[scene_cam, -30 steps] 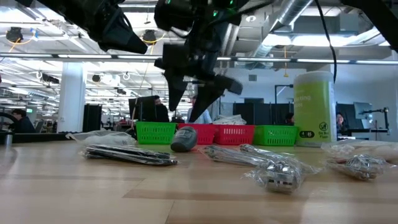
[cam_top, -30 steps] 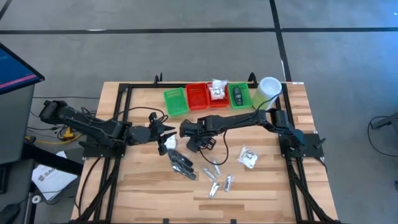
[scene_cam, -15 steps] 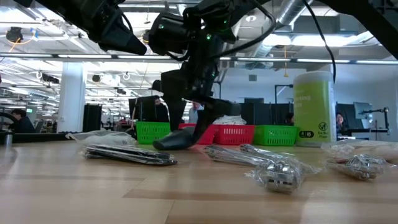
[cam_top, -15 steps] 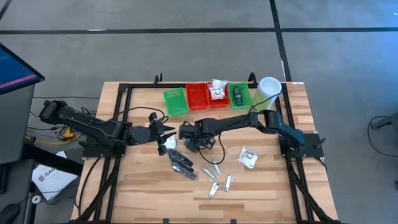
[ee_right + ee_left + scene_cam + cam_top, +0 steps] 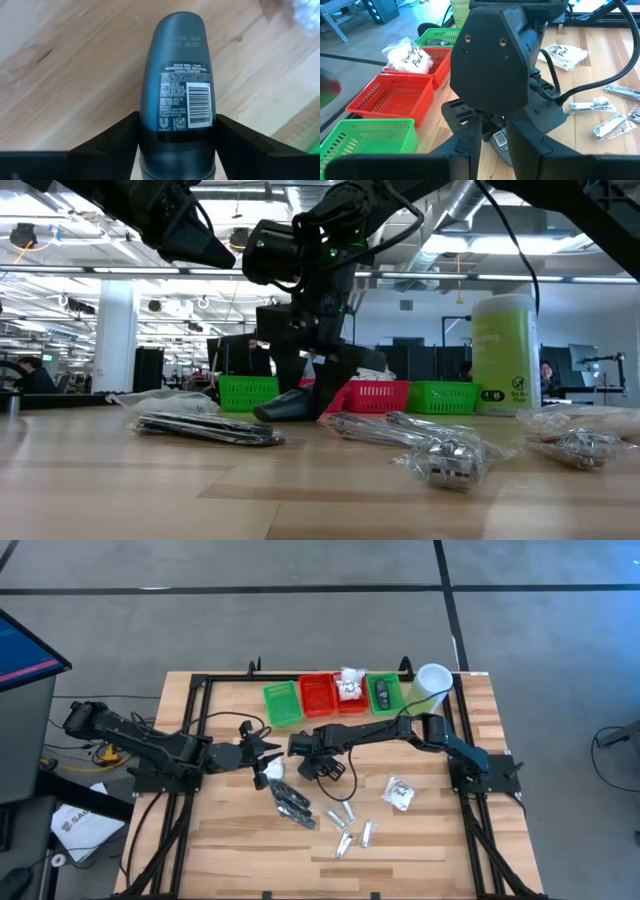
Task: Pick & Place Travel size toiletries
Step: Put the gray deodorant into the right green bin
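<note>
My right gripper (image 5: 318, 766) is low over the table's middle, shut on a dark grey oval deodorant stick (image 5: 177, 85), which also shows in the low view (image 5: 285, 407). My left gripper (image 5: 262, 752) hangs open just to its left, above a white packet (image 5: 268, 774), touching nothing. Lying flat on the table are black narrow pieces (image 5: 292, 802), silver tubes (image 5: 345, 825) and white packets (image 5: 400, 793). Another white packet (image 5: 350, 684) lies in a red tray, and a dark oval piece (image 5: 382, 693) in a green tray. My right gripper pinches the dark grey oval stick between its two fingers, one on each narrow side (image 5: 150, 125), near the end closest to the wrist. The fingers (image 5: 335, 385) come from above, slanting. The stick is tilted, with its free end (image 5: 262, 414) on the table.
A row of green and red trays (image 5: 283, 703) lines the far side, with a tall pale green cylinder (image 5: 430, 686) at its right end. Black frame rails (image 5: 190, 730) run along the table's sides. Bare wood lies at the near left.
My right gripper has come down over the dark grey stick and its fingers have shut on it. The stick, which lay on the table below the open fingers, has tipped and now leans with one end on the wood.
</note>
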